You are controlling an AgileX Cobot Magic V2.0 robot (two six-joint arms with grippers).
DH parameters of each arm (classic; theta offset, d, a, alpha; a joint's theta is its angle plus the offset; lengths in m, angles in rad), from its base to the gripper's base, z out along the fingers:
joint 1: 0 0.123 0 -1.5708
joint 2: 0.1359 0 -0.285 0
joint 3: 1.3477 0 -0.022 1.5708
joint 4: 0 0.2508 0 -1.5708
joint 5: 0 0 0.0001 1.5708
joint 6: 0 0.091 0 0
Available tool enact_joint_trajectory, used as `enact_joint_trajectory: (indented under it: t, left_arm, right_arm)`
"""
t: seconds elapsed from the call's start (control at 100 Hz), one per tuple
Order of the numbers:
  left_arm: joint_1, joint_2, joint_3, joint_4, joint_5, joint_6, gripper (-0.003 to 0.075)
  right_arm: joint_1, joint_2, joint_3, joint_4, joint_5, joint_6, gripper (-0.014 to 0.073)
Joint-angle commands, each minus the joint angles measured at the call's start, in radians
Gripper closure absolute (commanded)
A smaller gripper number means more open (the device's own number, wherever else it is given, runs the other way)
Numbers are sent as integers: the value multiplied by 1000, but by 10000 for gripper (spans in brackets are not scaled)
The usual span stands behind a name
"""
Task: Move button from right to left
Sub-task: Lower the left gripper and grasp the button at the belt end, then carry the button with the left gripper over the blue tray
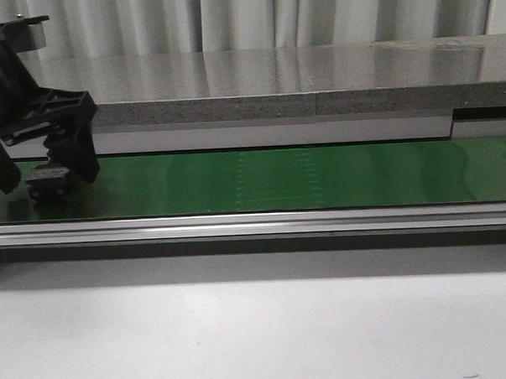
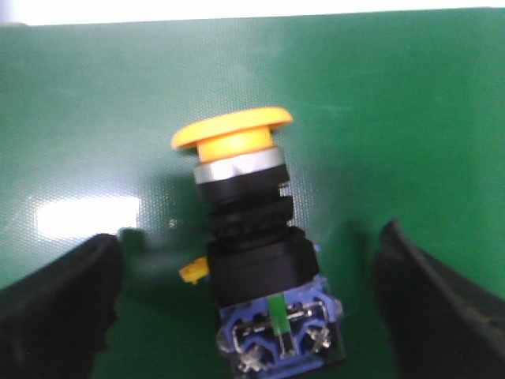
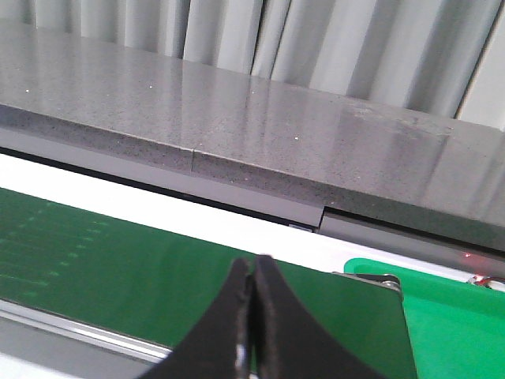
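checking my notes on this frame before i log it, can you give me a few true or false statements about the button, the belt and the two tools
1. The button lies on its side on the green belt. True.
2. The left tool is clamped shut on the button. False: its fingers stand apart on either side of the button, with green belt showing in the gaps.
3. The button's cap is red. False: it is yellow.
4. The right tool has its fingers pressed together with nothing between them. True.
5. In the front view, the left tool is at the right end of the belt. False: it is at the far left end.
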Motion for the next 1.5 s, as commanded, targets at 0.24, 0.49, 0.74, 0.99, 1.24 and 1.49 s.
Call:
enact_joint_trajectory:
  t: [0.24,0.49,0.74,0.99,1.24,1.49]
  left_arm:
    - [1,-58,-32,29,-31,1,575]
    - [27,-150,-32,167,32,1,592]
    - [192,-222,-32,214,92,1,592]
    - [361,-208,-32,218,87,40,592]
    - [467,-145,-32,218,52,82,592]
    - [479,-53,-32,218,-33,114,592]
  right_arm:
    - [0,7,-27,13,-79,-8,662]
    - [0,7,-27,13,-79,-8,662]
    - [0,7,-27,13,-79,-8,662]
    - [0,7,-27,13,-79,-8,662]
    - [0,7,-27,13,-79,-8,662]
    - [0,7,-27,13,-79,-8,662]
